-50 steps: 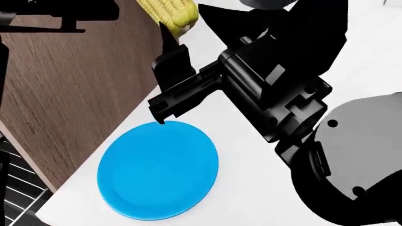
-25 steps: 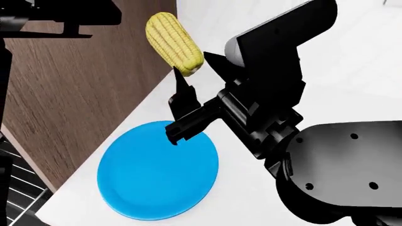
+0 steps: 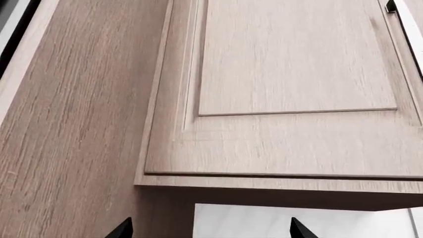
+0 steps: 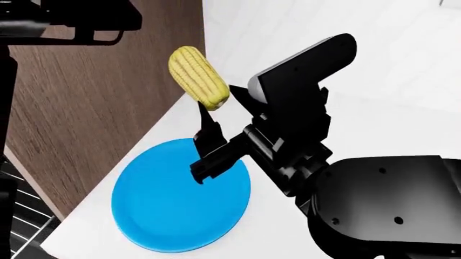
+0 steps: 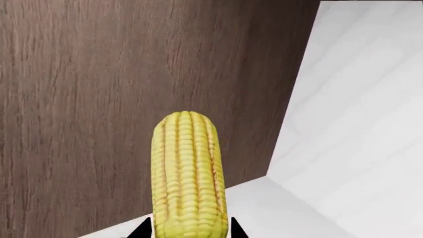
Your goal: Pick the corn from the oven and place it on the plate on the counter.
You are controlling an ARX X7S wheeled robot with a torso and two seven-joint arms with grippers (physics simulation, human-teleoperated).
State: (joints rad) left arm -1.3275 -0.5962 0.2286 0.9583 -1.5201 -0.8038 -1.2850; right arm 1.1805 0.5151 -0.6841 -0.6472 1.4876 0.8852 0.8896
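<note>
Holding the corn [image 4: 198, 77] by its lower end in my right gripper [image 4: 224, 110], upper centre of the head view, I risk it rolling off the plate [image 4: 181, 195] below. The right wrist view shows the grip; head view shows it too. The left gripper [image 3: 210, 229] seems spread, empty.

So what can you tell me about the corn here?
The corn is a short yellow cob with neat kernel rows and a rounded free end. The right claw grips it at its lower end, tilted, in the air above the counter's edge, just beyond the plate. Only the claw touches it.
</note>
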